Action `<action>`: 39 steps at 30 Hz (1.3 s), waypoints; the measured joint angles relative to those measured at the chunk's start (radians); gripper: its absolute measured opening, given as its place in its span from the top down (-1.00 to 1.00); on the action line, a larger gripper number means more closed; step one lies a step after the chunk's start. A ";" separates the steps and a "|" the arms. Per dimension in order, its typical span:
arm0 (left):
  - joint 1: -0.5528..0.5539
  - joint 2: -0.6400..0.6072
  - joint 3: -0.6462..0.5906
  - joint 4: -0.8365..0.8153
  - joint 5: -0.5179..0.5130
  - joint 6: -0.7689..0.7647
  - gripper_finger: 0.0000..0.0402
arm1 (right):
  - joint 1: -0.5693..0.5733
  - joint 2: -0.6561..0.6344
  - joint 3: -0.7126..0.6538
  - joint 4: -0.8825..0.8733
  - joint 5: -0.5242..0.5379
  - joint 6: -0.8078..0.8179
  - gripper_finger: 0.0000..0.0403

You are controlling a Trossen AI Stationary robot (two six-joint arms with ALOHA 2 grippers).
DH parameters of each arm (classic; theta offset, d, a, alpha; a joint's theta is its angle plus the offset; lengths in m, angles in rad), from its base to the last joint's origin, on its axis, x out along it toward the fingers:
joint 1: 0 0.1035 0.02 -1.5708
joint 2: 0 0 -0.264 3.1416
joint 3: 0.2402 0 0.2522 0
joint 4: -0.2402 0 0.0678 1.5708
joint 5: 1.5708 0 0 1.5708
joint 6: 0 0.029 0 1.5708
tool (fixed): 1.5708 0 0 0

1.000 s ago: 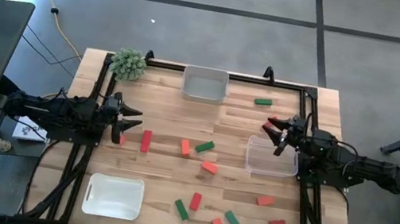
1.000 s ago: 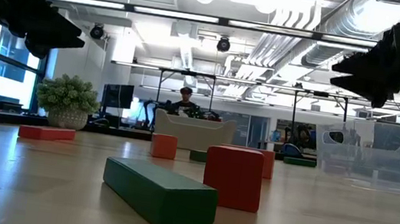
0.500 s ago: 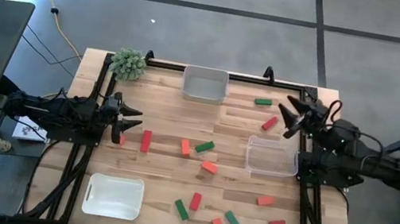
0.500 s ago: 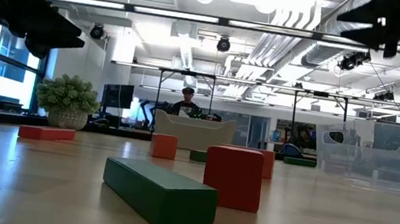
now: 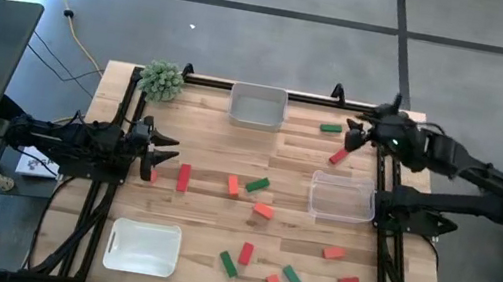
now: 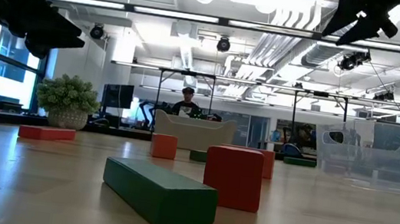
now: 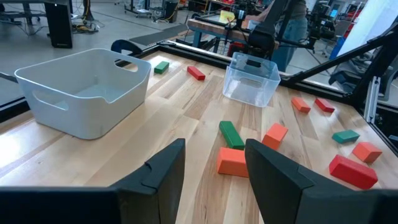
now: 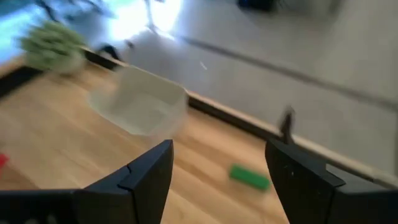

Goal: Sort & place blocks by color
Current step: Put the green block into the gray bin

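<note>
A: What is laid out, biggest first?

B: A wooden table (image 5: pixel 220 146) carries a white tray (image 5: pixel 143 246) at the near left, a grey bin (image 5: pixel 257 106) at the far edge and a clear bin (image 5: pixel 342 198) on the right. A spiky green plant ball (image 5: pixel 161 79) sits at the far left corner.

A: And the blocks?

B: The blocks (image 5: pixel 258 185), red, orange and green, lie scattered across the middle and near right of the table. A green block (image 5: pixel 330 128) and a red block (image 5: pixel 338 157) lie between the grey bin and the right edge.

A: The right gripper?

B: The right gripper (image 5: pixel 358 135) is raised over the far right, just beside the green block, fingers spread wide, holding nothing.

A: The left?

B: The left gripper (image 5: pixel 163 148) waits at the left edge, fingers (image 7: pixel 163 171) apart and empty, next to a red block (image 5: pixel 184 177).
</note>
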 joint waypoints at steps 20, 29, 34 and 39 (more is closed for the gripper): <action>0.000 0.000 0.000 0.005 0.000 -0.215 0.22 | -0.402 0.399 0.284 -0.242 -0.443 -0.268 -0.22; 0.000 0.000 0.000 0.008 0.000 -0.426 0.22 | -0.524 0.565 0.284 -0.222 -0.540 -0.585 -0.22; 0.000 0.000 0.000 0.008 0.000 -0.427 0.22 | -0.561 0.662 0.284 -0.196 -0.549 -0.811 -0.22; 0.000 0.000 0.000 0.008 0.000 -0.427 0.22 | -0.590 0.752 0.284 -0.193 -0.583 -0.985 -0.22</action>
